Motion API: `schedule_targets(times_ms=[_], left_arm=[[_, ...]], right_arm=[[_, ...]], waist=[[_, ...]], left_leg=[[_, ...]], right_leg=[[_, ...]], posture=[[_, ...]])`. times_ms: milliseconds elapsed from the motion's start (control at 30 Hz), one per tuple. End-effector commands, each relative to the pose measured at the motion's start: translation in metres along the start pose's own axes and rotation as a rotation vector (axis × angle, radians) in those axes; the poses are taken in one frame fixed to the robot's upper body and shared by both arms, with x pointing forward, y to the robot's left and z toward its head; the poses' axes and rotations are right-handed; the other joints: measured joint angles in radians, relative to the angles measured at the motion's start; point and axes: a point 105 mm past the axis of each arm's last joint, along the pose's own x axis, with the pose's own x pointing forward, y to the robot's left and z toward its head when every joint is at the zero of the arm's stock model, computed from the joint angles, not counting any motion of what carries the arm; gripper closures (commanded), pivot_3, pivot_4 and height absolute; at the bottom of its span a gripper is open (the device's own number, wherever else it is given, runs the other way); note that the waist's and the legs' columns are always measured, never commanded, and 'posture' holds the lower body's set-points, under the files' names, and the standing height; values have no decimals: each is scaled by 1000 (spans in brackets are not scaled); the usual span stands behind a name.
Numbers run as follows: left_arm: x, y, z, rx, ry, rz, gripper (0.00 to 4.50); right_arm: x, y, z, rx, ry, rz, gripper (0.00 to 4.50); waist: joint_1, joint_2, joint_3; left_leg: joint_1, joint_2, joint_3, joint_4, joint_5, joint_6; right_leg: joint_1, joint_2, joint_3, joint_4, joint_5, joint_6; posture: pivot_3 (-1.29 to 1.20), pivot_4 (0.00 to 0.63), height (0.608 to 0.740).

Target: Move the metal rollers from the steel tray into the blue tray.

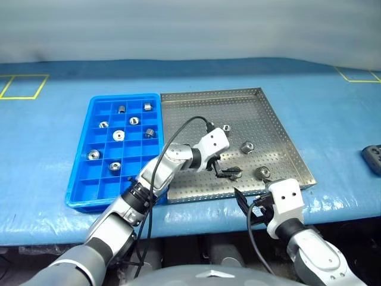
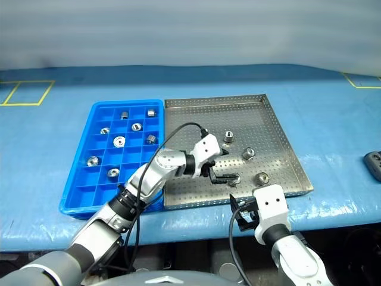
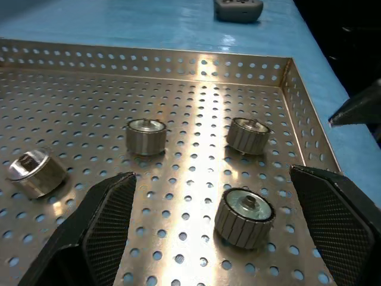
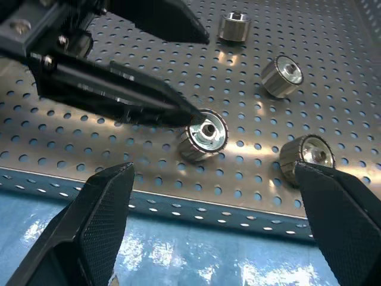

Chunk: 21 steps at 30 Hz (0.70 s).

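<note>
Pick-up step: the left gripper (image 2: 225, 177) hangs low over the steel tray (image 2: 274, 125), fingers spread wide and empty, with one roller (image 2: 233, 178) standing between them near the tray's front rim, roughly at 5 o'clock from tray centre. One finger's tip (image 4: 191, 116) looks to be at that roller's rim; whether it touches I cannot tell. Three more rollers lie loose in the same tray: one (image 2: 261, 177) just to the 3 o'clock side of the target, two (image 2: 249, 153) (image 2: 228, 137) further toward 12. The blue tray (image 2: 76, 179), at 9 o'clock of the steel one, already holds eight rollers in separate cells.

The right gripper (image 2: 241, 213) waits off the tray's front edge over the blue surface (image 2: 333, 119), fingers wide, holding nothing.

Next, I judge, the left fingers need to settle evenly around the roller and close, then lift clear of the rim and swing toward 9 o'clock to a free cell.
</note>
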Motion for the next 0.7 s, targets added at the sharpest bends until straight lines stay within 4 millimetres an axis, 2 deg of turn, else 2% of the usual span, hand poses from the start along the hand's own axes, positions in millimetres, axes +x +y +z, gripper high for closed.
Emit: schedule_targets(times_ms=[33,267,433,533,700], left_arm=[[9,-8,2,60,1,-44,12],[25,-16,-15,84,46,-35,12],[34,-17,-20,41,53,-18,12],[35,-17,-18,28,49,-20,848],[31,-16,-16,20,38,-23,2521]], right_arm=[[-6,0,15,-8,-77,-23,0],[-3,4,18,-3,-88,-11,0],[1,9,21,-5,-93,15,0],[3,10,23,-7,-95,23,0],[5,11,24,-9,-93,31,0]], waist=[[-9,0,0],[-16,0,0],[-10,0,0],[-8,0,0],[-9,0,0]], left_leg=[[0,1,0,0,0,0],[0,1,1,0,0,0],[-1,1,0,-1,0,0],[-1,1,0,-1,0,1],[0,1,1,-1,0,1]], right_leg=[[0,0,0,0,0,0],[0,-1,0,0,0,0],[-1,-1,0,-1,0,0],[-1,-1,0,-1,0,1],[-1,-1,1,0,0,1]], posture=[[-225,150,740],[-226,150,740],[-195,150,740],[-182,150,740],[-164,150,740]])
